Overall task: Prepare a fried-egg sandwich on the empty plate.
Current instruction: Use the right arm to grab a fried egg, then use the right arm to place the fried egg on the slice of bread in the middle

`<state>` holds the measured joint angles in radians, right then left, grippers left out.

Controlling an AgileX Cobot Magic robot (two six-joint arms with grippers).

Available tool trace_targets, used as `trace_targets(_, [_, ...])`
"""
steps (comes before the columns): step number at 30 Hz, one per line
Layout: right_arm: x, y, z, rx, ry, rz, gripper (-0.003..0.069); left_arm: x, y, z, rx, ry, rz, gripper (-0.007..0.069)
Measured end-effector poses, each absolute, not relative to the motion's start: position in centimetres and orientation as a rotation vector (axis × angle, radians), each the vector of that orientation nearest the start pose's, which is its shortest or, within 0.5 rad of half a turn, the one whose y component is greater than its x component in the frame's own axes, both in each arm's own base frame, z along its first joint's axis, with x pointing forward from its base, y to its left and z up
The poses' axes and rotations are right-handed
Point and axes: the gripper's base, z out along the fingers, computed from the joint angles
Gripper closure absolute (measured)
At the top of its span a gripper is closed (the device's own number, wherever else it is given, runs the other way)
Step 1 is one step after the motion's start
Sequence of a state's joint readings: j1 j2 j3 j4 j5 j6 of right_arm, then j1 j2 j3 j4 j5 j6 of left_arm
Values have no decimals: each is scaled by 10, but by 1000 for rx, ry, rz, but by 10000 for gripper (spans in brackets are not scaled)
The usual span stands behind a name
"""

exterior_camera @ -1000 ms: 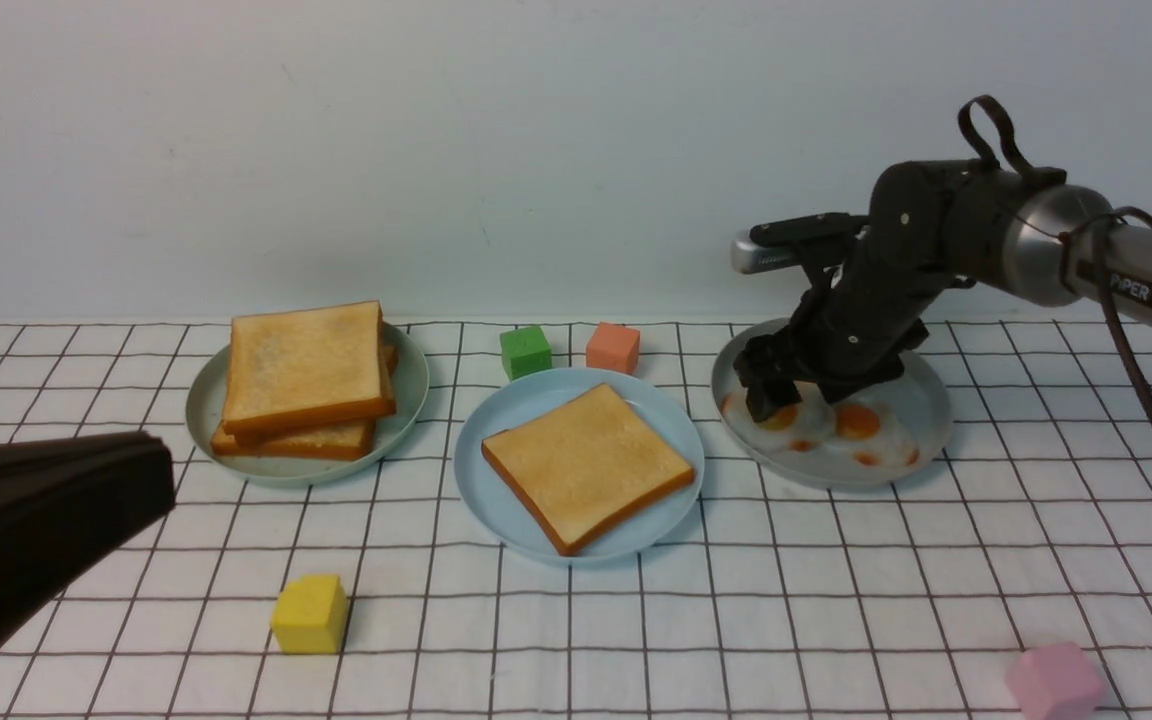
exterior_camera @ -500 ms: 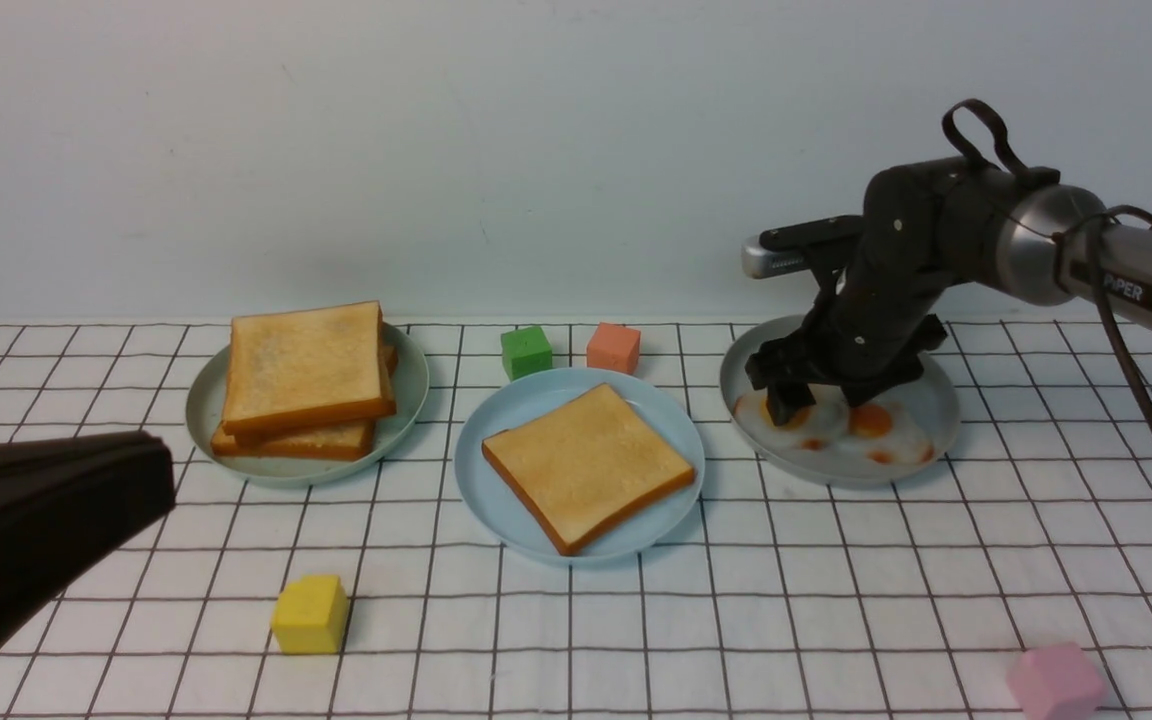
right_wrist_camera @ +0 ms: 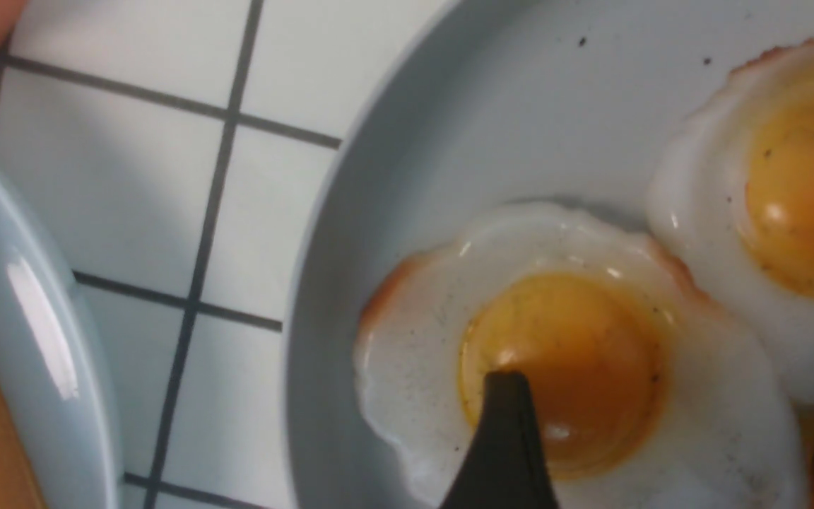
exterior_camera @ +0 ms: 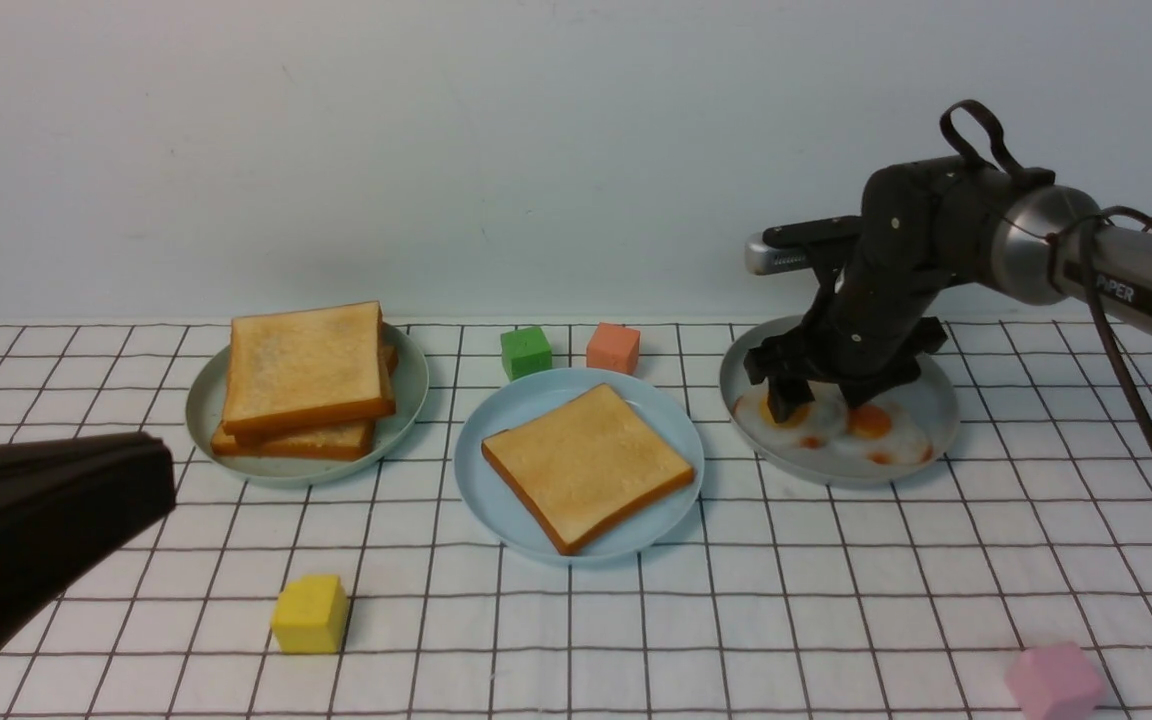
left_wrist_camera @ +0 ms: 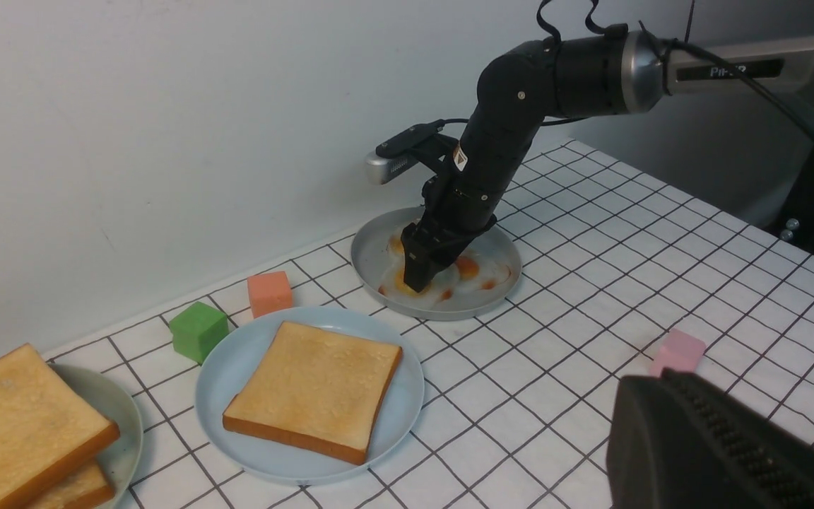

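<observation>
A: Jaws of the right gripper (exterior_camera: 808, 405): spread or closed?
B: Spread. It points down into the grey plate (exterior_camera: 931, 395) on the right. One finger (right_wrist_camera: 506, 445) rests its tip on the yolk of the egg (right_wrist_camera: 576, 332) nearer the middle. The other stands at that egg's far side. Nothing pinched.
A: Second egg (right_wrist_camera: 788, 198)?
B: Same plate, touching the first, on its right.
A: Left gripper (exterior_camera: 136, 480)?
B: High up at the left edge of the scene, well apart from every plate. Jaws pressed together, holding nothing.
A: Blue plate (exterior_camera: 496, 490)?
B: Centre of the checked cloth (exterior_camera: 836, 580), between the other two plates. One toast slice (exterior_camera: 586, 465) lies flat on it, turned cornerwise, top bare. Sandwich not yet built.
A: Rest of the toast?
B: Stack (exterior_camera: 306, 375) on the grey-green plate (exterior_camera: 408, 395), left.
A: Loose items?
B: Green cube (exterior_camera: 525, 351) and red cube (exterior_camera: 613, 347) side by side, just behind the blue plate. Yellow cube (exterior_camera: 310, 614) in front, to the left. Pink cube (exterior_camera: 1054, 680) at the front right corner.
</observation>
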<state>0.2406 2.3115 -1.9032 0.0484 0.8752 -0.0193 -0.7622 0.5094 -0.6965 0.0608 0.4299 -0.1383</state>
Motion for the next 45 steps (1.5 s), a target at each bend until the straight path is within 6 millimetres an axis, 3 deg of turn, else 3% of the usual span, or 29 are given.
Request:
trace_targets(5, [482, 120, 163, -320, 2758, 121, 260, 72, -66, 369, 570, 1670, -598, 631])
trace_targets(7, [482, 119, 163, -322, 2763, 113, 389, 72, -66, 369, 570, 1670, -598, 631])
trace_targets(9, [482, 118, 164, -322, 2760, 112, 426, 72, -66, 369, 570, 1670, -598, 631])
trace_targets(15, [480, 116, 173, -332, 2757, 100, 438, 72, -66, 369, 570, 1670, -598, 631])
trace_targets(21, [474, 117, 192, -332, 2747, 116, 563, 72, -66, 369, 570, 1670, -598, 630])
trace_targets(31, [466, 119, 213, -348, 2731, 147, 612, 72, -66, 369, 570, 1672, -598, 628])
trace_targets(42, [455, 119, 233, -393, 2748, 182, 615, 72, -66, 369, 570, 1672, -598, 622])
trace_targets(45, [447, 119, 257, -388, 2715, 207, 615, 72, -66, 369, 570, 1672, -598, 620])
